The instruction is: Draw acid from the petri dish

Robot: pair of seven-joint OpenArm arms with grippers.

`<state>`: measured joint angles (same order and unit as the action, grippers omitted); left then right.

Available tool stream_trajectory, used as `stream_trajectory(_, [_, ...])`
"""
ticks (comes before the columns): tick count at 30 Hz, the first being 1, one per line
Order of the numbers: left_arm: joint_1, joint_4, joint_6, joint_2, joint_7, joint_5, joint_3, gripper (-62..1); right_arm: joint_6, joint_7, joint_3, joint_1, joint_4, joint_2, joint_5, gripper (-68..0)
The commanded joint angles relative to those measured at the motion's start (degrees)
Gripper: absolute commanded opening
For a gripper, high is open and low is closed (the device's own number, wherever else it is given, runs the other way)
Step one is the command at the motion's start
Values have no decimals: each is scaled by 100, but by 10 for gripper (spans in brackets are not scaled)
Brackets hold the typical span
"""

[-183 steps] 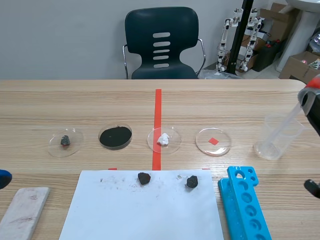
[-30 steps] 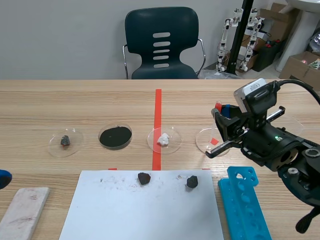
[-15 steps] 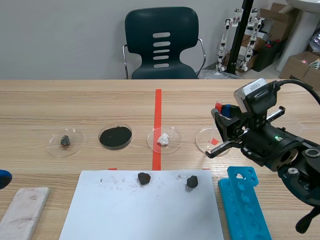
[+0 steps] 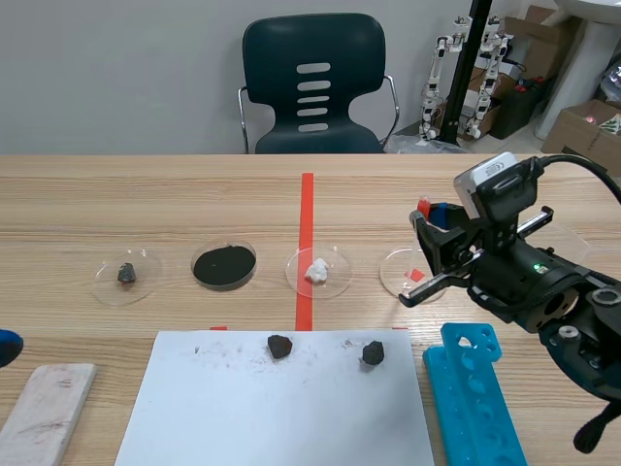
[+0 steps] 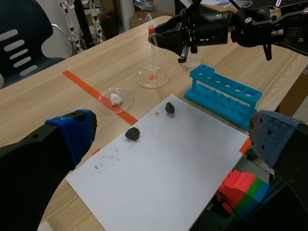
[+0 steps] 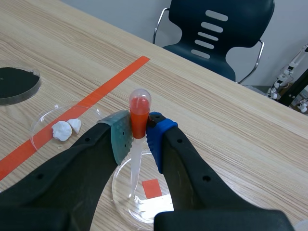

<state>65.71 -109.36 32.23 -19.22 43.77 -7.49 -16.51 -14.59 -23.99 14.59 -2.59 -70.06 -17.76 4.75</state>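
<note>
A clear petri dish (image 4: 397,275) over a small red square lies right of the red tape line. My right gripper (image 4: 434,219) hangs just above it, shut on a pipette (image 6: 138,111) with a red bulb. The pipette's clear stem (image 6: 133,168) points down into the dish (image 6: 144,208), between the fingers. From the left wrist view the pipette (image 5: 154,49) stands upright over the dish (image 5: 152,77). My left gripper (image 5: 173,139) is open, holds nothing, and sits high at the near left, with only a blue tip (image 4: 5,345) showing in the scene view.
Three more dishes stand in the row: grey stone (image 4: 127,275), black powder (image 4: 224,265), white lumps (image 4: 317,272). A white sheet (image 4: 281,408) carries two dark stones (image 4: 279,345) (image 4: 373,352). A blue tube rack (image 4: 475,398) lies near right, a pale slab (image 4: 44,413) near left.
Six seconds ago the right arm was at the far right by a beaker; now it is over the right-hand dish with the pipette. Nothing has moved in the last second.
</note>
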Motion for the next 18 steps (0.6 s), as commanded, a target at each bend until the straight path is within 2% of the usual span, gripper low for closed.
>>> stream_trajectory(1, [-17, -76, 31, 0, 101, 79, 42, 14, 0, -101, -48, 66, -48, -31, 81, -581])
stream_trajectory(18, [-17, -76, 31, 0, 101, 79, 42, 14, -11, -81, -55, 63, -103, -92, 90, -581])
